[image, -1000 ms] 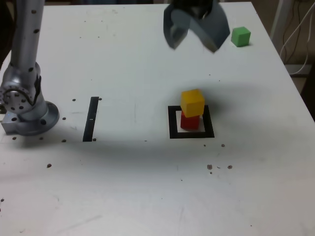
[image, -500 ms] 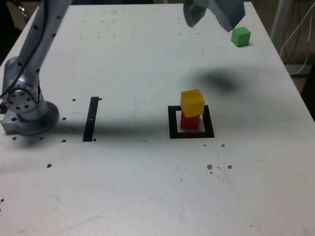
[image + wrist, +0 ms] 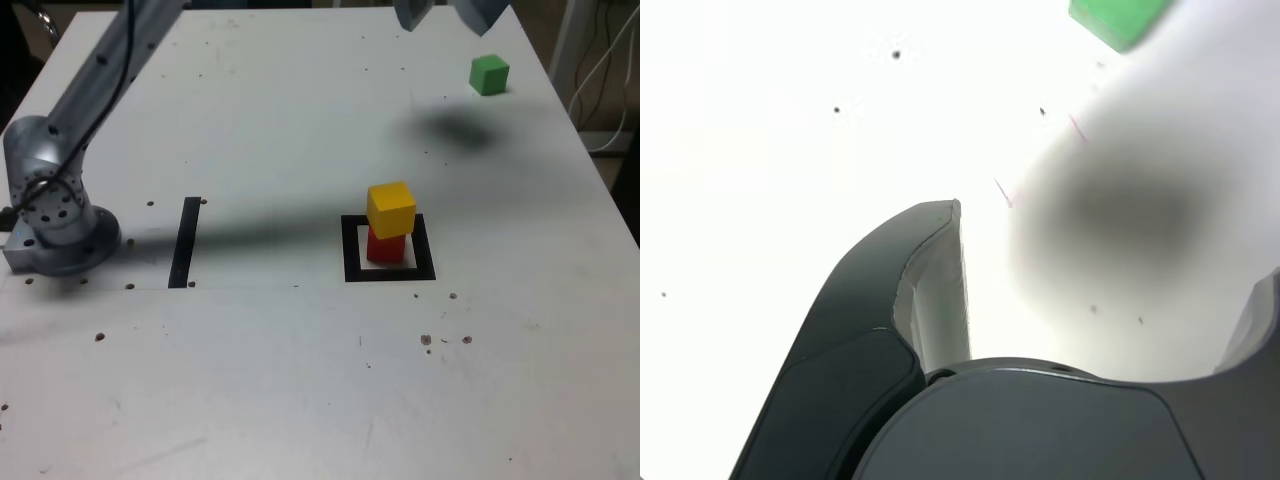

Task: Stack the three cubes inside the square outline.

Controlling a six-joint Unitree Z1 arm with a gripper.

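Going across the exterior view from its left, the arm's rounded grey metal base sits bolted on the white, speckled bench, with a narrow black strip of flat tape just beside it. Near the middle lies the square outline, a thick matte black frame with a pale centre, and inside it the red cube carries the yellow cube, which sits slightly skewed and overhangs toward the exterior view's right. Far toward the exterior view's right, near the bench's back edge, the green cube stands alone, well apart from the stack, a plain matte block with crisp edges. The pincer hangs high at the top of the frame, close to that cube; in the wrist view its dark, smooth curved jaws stand wide and empty, with the green block at the frame's edge. The risks, as I judge them: closing off-centre could nudge the light cube across the smooth bench or off its nearby edge, and a tilted grasp could later tip the already skewed yellow cube from the stack.
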